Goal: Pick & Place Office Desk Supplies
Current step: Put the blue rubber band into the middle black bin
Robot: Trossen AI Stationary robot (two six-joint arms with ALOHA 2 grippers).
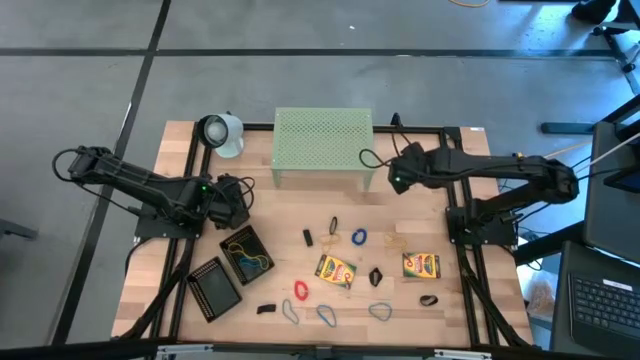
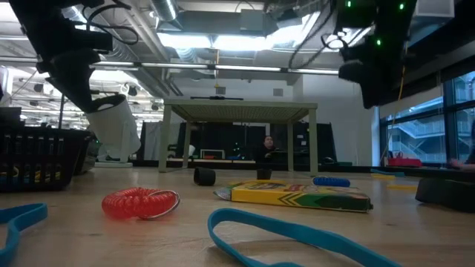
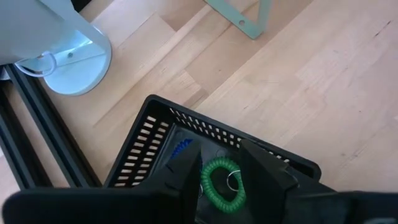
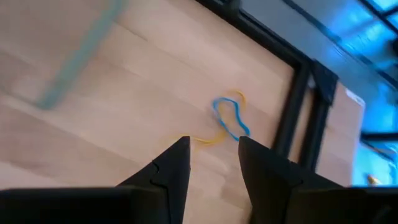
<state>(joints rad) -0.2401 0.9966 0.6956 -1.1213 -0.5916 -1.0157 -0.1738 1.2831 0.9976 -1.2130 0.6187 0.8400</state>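
My left gripper (image 1: 238,208) (image 3: 219,163) hovers over the far corner of a black mesh tray (image 1: 262,270) (image 3: 146,134) and is partly open and empty above a green coiled band (image 3: 219,185). Yellow and blue bands lie in that tray. My right gripper (image 1: 397,178) (image 4: 211,146) is open in the air beside the pale-green stand (image 1: 322,140), above a blue and a yellow band (image 4: 229,121) on the wood. Two crayon boxes (image 1: 336,270) (image 1: 421,265), a red coil (image 1: 300,290) (image 2: 139,202), a blue band (image 1: 358,237) and black clips (image 1: 376,276) lie on the table. My left gripper holds nothing; the green coil shows below, between its two fingers. The fingers come from above, pointing down. The coil lies inside the tray, its ring lying flat, with a small metal ring (image 3: 234,180) on it.
A second black mesh tray (image 1: 215,287) lies near the first. A white round object (image 1: 222,133) stands at the far left by the stand. Black frame rails (image 1: 180,260) run along the table's left and right sides. Bare wood lies between the stand and the supplies.
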